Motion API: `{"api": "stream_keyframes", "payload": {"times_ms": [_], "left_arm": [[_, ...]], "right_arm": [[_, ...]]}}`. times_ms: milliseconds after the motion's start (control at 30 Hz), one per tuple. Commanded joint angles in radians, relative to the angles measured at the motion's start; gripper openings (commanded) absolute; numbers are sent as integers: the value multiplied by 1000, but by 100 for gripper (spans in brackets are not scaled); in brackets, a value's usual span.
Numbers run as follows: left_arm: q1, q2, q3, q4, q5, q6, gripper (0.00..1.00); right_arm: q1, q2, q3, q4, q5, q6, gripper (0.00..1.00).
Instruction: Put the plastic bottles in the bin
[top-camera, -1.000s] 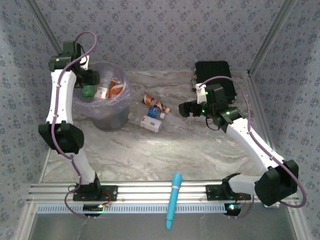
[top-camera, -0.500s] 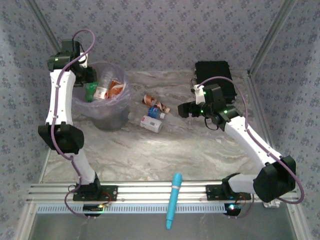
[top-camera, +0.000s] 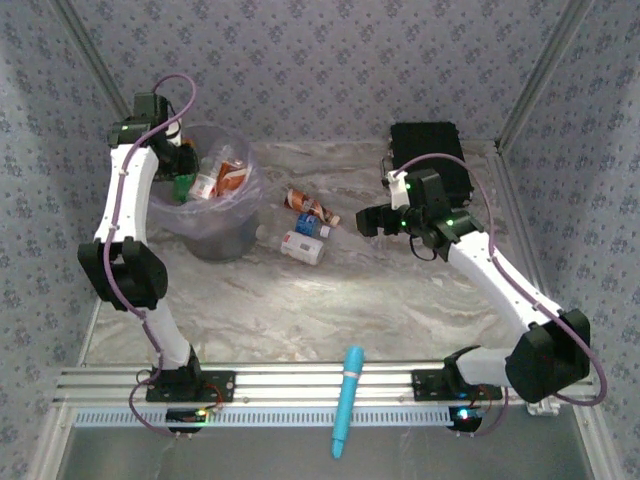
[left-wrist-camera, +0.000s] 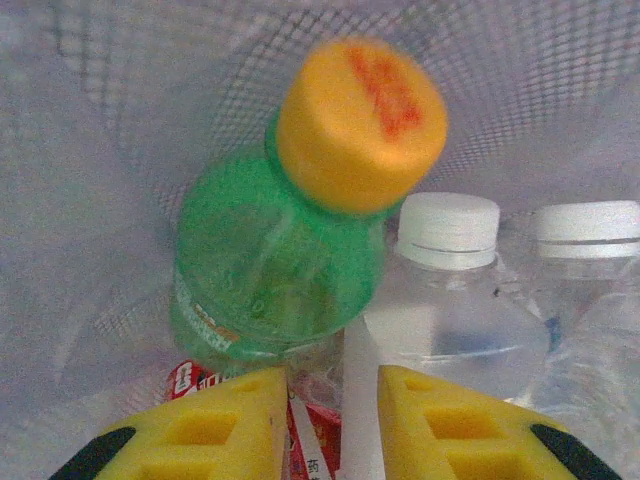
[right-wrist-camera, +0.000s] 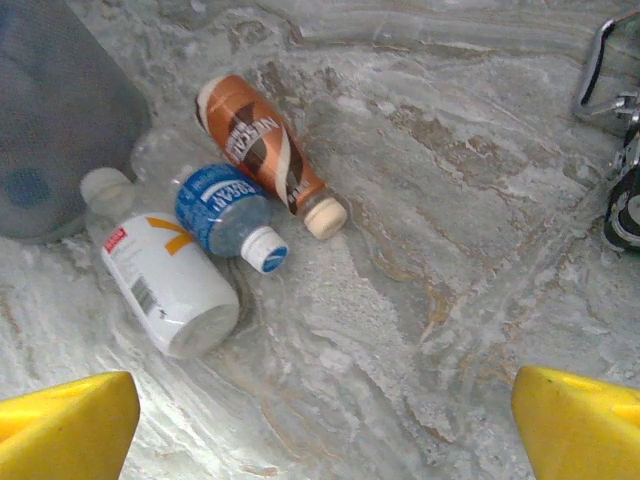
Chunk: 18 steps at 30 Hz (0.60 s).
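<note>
Swirly grey stone covered the bench (top-camera: 400, 300), and patterned paper lined the walls. Most of the job looked done to me. The bin (top-camera: 215, 243), with its purple bag, already held a green bottle (left-wrist-camera: 275, 260) with an orange cap, a clear bottle (left-wrist-camera: 450, 310) with a white cap, and more besides. Three were left lying on the bench just beside the bin: a brown bottle (right-wrist-camera: 265, 140), a blue-labelled bottle (right-wrist-camera: 225, 210) and a white bottle (right-wrist-camera: 165, 275). The left arm reached up and over the bin. Its left hand (left-wrist-camera: 332, 390) pointed down inside with its fingers drawn together, gripping nothing. The right arm stretched across the bench. The right hand (right-wrist-camera: 325, 405) hung near the three bottles with its fingers spread wide apart, empty.
</note>
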Motion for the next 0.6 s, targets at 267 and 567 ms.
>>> {"api": "stream_keyframes", "payload": {"times_ms": [267,567], "left_arm": [[-20,-232,-2,38,34,-4,75],[-55,-480,-262,200,231,-144,86]], "right_arm": [[40,355,239,-44,88,-100,91],[108,735,553,-151,157,-171,81]]}}
